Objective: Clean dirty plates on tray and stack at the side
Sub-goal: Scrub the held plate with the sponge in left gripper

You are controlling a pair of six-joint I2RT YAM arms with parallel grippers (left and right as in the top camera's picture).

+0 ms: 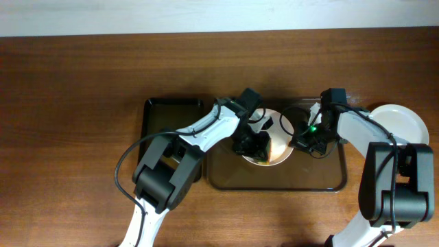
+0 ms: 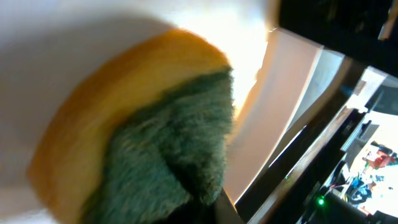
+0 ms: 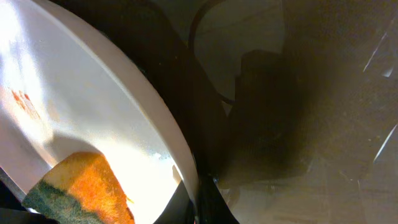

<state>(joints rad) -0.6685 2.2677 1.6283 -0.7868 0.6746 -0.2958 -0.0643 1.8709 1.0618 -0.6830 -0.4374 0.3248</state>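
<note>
Pinching a yellow-green sponge (image 2: 137, 137), the left gripper (image 1: 259, 145) presses it onto a sauce-streaked plate (image 1: 280, 149) above the brown tray (image 1: 274, 180). At the plate's 3 o'clock rim, the right gripper (image 1: 302, 139) is clamped tight. Farther toward 3 o'clock, a clean plate (image 1: 405, 123) sits off-tray.

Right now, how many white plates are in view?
2: one plate on the brown tray, one plate on the table beside the tray's right end. Others may be hidden underneath.

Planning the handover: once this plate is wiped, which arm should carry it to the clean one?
Right. The right fingers grip the streaked plate by its rim, and the clean plate lies past the right end of the tray; the left fingers hold the sponge.
</note>
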